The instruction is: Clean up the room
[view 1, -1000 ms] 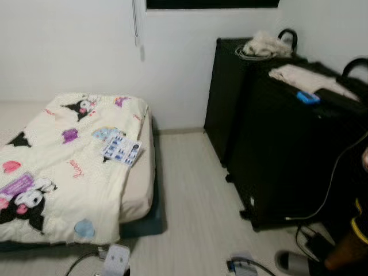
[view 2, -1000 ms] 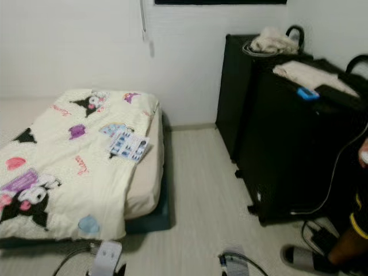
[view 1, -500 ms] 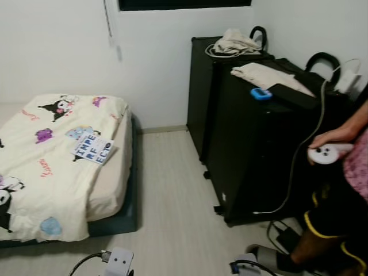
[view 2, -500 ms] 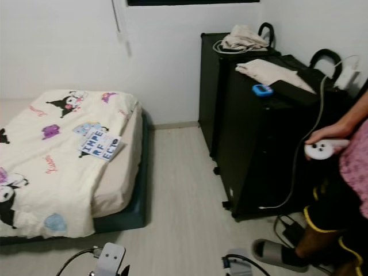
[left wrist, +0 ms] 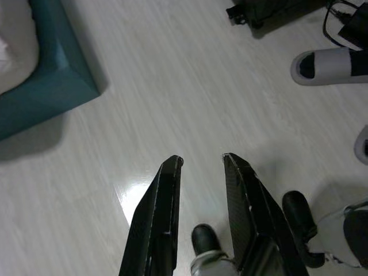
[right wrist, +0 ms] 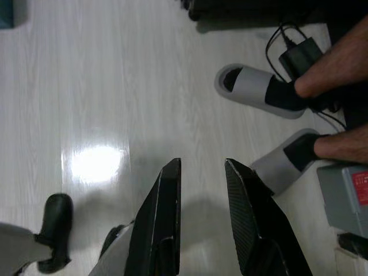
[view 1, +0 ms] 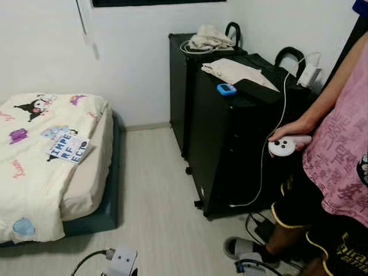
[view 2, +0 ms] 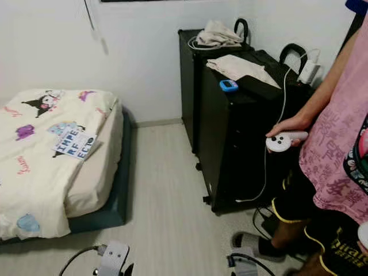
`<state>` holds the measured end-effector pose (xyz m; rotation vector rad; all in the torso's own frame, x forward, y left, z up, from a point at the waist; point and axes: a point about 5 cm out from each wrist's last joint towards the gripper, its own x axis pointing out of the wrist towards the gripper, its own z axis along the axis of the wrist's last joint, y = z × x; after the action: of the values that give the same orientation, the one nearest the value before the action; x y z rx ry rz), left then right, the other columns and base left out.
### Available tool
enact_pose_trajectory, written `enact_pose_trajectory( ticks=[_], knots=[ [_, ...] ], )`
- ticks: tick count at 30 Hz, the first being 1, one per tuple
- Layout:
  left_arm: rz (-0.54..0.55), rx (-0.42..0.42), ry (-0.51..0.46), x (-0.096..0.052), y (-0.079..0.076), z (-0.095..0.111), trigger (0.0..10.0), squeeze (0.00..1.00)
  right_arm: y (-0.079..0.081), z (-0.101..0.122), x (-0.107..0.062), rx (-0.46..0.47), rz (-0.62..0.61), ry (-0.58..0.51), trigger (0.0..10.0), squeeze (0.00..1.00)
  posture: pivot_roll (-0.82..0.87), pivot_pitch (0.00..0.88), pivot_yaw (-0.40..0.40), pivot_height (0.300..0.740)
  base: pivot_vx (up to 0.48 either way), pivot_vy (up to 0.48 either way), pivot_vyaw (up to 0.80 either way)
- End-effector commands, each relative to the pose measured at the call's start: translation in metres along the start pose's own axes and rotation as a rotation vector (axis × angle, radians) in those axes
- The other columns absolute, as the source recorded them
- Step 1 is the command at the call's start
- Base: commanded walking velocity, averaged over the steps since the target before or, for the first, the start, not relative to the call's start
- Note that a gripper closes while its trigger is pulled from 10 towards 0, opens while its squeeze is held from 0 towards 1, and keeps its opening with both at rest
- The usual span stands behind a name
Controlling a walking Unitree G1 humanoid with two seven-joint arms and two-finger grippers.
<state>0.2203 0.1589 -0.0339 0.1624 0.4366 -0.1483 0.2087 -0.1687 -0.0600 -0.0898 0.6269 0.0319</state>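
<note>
Eye views: a booklet (view 1: pixel 69 149) is being left on the bed (view 1: pixel 34 172); a controller (view 1: pixel 286 146) is being held by a person (view 2: pixel 339 149) beside black cabinets (view 1: pixel 230 126) | Left wrist: left gripper (left wrist: pixel 202 160) is being held apart over the floor (left wrist: pixel 172 86) | Right wrist: right gripper (right wrist: pixel 202 163) is being held apart near slippers (right wrist: pixel 253 92).

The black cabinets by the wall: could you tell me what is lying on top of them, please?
On the black cabinets lie crumpled cloth with a cord, folded beige fabric, a small blue device and a flat black item. Anything beneath the fabrics is hidden.
</note>
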Motion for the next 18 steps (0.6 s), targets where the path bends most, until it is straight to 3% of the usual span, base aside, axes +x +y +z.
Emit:
enact_pose_trajectory(
  ticks=[1,18],
  knots=[
    [0.009,0.006,0.037,-0.005,0.000,-0.009,10.0,0.00,0.005,-0.004,-0.001,0.005,0.012,0.015,10.0,0.00,0.04,0.134,-0.051,0.740,0.000,0.000,0.00],
    [0.023,-0.011,-0.036,-0.002,-0.001,0.003,10.0,0.00,0.003,0.001,0.000,0.011,0.010,-0.007,10.0,0.00,0.04,0.129,-0.050,0.740,0.000,0.000,0.00]
  ],
)
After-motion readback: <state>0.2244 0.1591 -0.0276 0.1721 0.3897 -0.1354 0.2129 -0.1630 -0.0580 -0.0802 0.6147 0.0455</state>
